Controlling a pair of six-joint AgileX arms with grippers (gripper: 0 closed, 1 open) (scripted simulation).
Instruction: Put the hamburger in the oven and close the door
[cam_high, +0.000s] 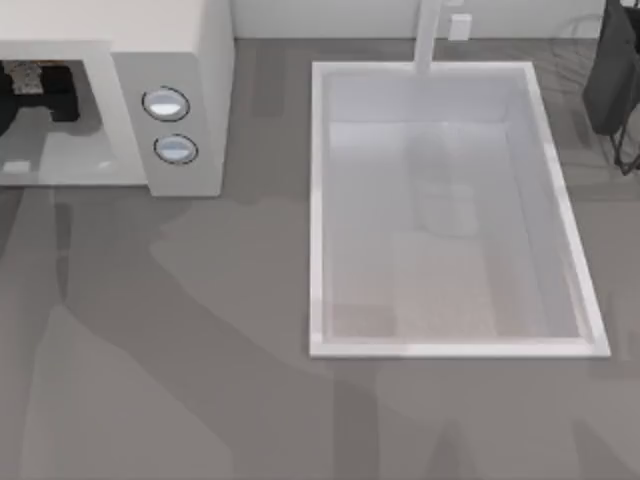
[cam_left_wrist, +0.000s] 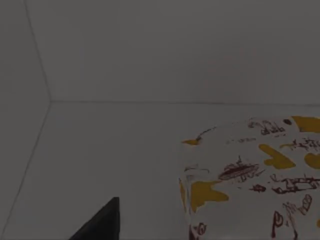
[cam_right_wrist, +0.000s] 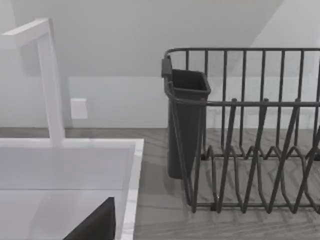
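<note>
**Inspector:** Where was the left gripper (cam_high: 35, 92) at the time of inspection?

**Assistant:** Inside the oven (cam_high: 190, 60), at the far left of the table. From above, its dark body sat within the open cavity, left of the grey panel with two round knobs (cam_high: 166, 104). Whether its fingers were spread or closed could not be told.

**Inspector:** And the hamburger?

**Assistant:** The left wrist view showed the hamburger (cam_left_wrist: 255, 175), pale with yellow patches and dark red markings, resting on the oven's white floor close before that gripper. One dark fingertip (cam_left_wrist: 102, 222) stood apart from it, with bare floor between them. The back wall rose just behind.

**Inspector:** Surroundings?

**Assistant:** A large white sink (cam_high: 318, 200) lay right of the oven, with a white tap (cam_high: 428, 35) at its far edge. A dark wire dish rack (cam_right_wrist: 250, 150) with a cutlery holder (cam_right_wrist: 187, 120) stood beyond the sink's right side. The right gripper (cam_right_wrist: 95, 225) sat near that rack; its fingers' state could not be told.
</note>
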